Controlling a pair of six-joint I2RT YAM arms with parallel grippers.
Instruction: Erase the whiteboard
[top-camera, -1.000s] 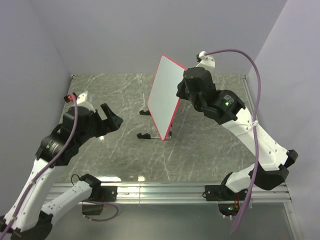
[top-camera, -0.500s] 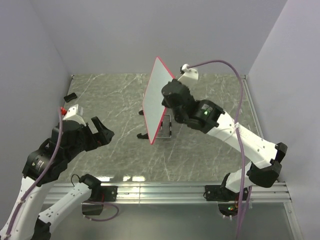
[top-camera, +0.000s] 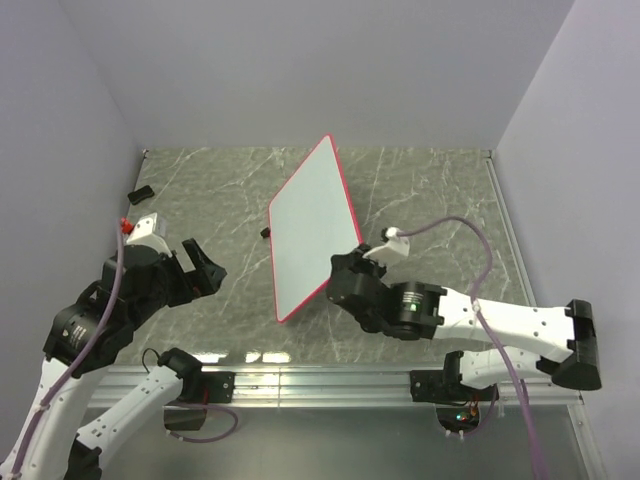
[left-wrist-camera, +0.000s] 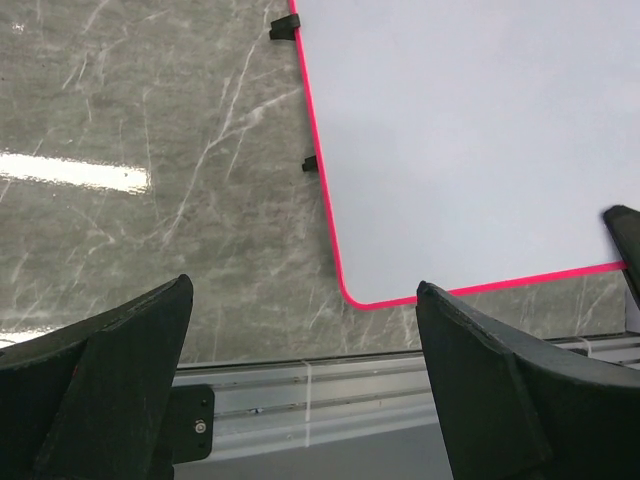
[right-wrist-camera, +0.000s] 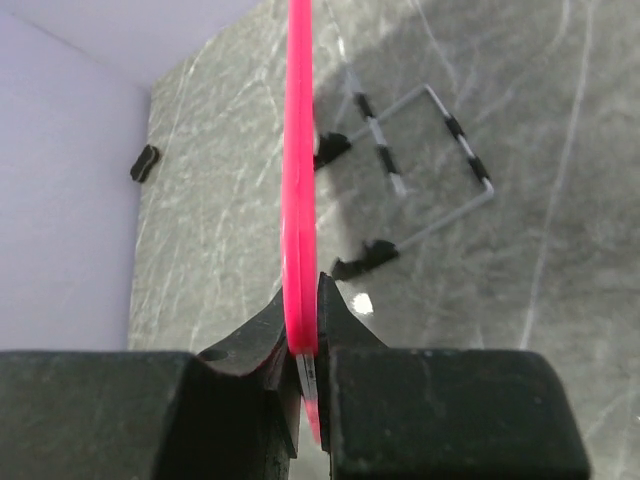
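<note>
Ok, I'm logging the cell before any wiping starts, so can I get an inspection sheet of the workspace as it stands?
Surface: grey marbled table, with glare near the front rail; no spills seen.
Job's things: whiteboard held tilted by one edge, pink frame; the face shown is blank. Black eraser by the left wall.
Clutter: wire stand on the table beside the board.
Grippers: right gripper jaws shut on the board's edge; left gripper jaws open and empty.
Cables: purple cable loops off the right arm; second cable runs along the left arm.
Surroundings: plain walls; nothing else seen.
</note>
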